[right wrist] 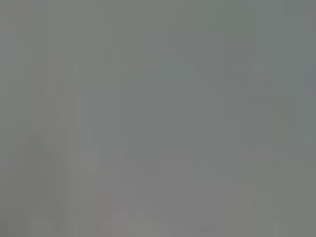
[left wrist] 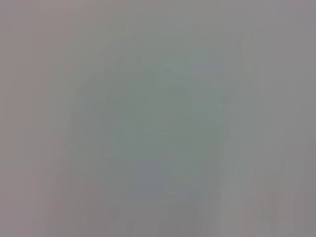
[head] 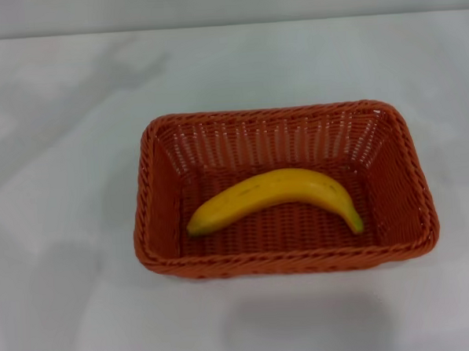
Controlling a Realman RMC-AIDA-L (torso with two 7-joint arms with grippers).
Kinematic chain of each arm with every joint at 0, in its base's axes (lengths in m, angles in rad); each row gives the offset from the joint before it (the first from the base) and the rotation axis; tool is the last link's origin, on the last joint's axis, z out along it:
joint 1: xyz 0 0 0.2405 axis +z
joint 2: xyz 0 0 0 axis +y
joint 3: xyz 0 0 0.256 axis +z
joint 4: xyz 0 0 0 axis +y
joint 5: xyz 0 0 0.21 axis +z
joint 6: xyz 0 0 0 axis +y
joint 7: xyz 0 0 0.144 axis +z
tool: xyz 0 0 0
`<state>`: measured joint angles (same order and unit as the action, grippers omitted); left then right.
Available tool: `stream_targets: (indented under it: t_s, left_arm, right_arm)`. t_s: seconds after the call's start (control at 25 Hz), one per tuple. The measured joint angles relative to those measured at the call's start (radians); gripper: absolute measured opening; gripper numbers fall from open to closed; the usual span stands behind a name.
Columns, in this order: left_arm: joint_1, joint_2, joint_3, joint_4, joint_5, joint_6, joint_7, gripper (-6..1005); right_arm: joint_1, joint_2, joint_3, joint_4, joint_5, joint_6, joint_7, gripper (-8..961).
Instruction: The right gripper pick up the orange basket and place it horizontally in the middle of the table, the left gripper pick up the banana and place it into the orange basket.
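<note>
Fingers: they're open on the left arm, but you can't tell their state on the right, that gripper doesn't show up in any view, and both wrist views give you plain grey. Your orange basket (head: 283, 190) sits lengthwise across the middle of the white worktop (head: 60, 153), the banana (head: 275, 198) lying inside on its floor, stem toward lower right.

You have the basket (head: 286, 251) standing on the desk (head: 64, 231), its long side running left to right. The banana (head: 273, 195) lies inside on the basket floor, lengthwise, stem end toward the right.
</note>
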<state>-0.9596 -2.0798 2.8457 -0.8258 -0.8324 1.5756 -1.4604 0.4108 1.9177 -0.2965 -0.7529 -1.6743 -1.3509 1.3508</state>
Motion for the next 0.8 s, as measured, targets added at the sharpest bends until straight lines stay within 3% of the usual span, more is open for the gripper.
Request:
stream_targets:
  t_s: [0.16, 0.2, 0.24, 0.56, 0.8]
  left_arm:
    - [0.226, 0.0, 0.0, 0.137, -0.28, 0.049, 0.155, 893]
    - [0.226, 0.0, 0.0, 0.137, -0.28, 0.049, 0.155, 893]
    - [0.323, 0.0, 0.0, 0.198, -0.358, 0.06, 0.215, 893]
    - [0.539, -0.002, -0.002, 0.302, -0.449, 0.119, 0.332, 893]
    - [0.635, 0.0, -0.004, 0.382, -0.487, 0.128, 0.49, 892]
  right_arm:
    - [-0.009, 0.001, 0.0, 0.059, 0.066, 0.019, -0.056, 741]
    - [-0.012, 0.003, 0.0, 0.069, 0.079, 0.02, -0.065, 741]
    - [-0.015, 0.007, 0.001, 0.077, 0.091, 0.021, -0.076, 741]
    - [-0.036, 0.077, 0.0, 0.104, 0.177, 0.026, -0.169, 741]
    - [-0.048, 0.086, 0.001, 0.217, 0.232, 0.019, -0.261, 741]
